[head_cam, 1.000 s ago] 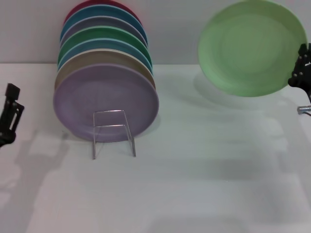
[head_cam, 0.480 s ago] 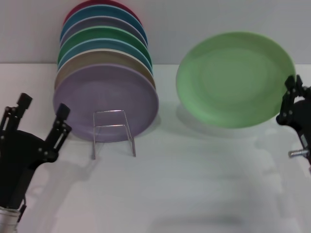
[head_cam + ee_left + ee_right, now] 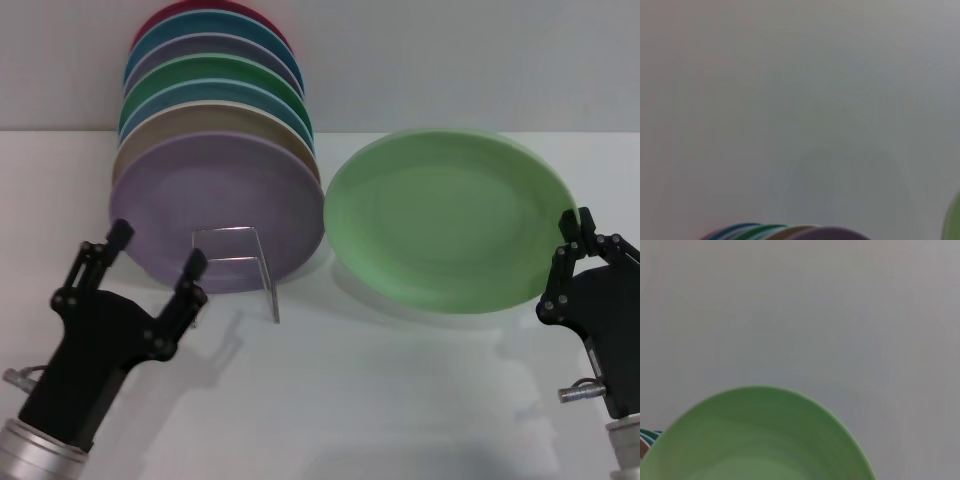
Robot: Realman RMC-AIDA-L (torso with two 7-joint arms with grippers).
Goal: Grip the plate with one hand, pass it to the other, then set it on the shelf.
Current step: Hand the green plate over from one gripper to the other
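The right end effector (image 3: 572, 262) grasps the green plate (image 3: 448, 232) by its edge, tilted above the desk (image 3: 400, 400) beside the rack (image 3: 235, 270), while the left end effector (image 3: 155, 255) waits released.

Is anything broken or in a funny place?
Nothing looks broken or spilled. The odd one out is the light green plate: it hangs tilted in the air, held at its edge by the right gripper, beside the shelf of plates. The left gripper waits open near the shelf.
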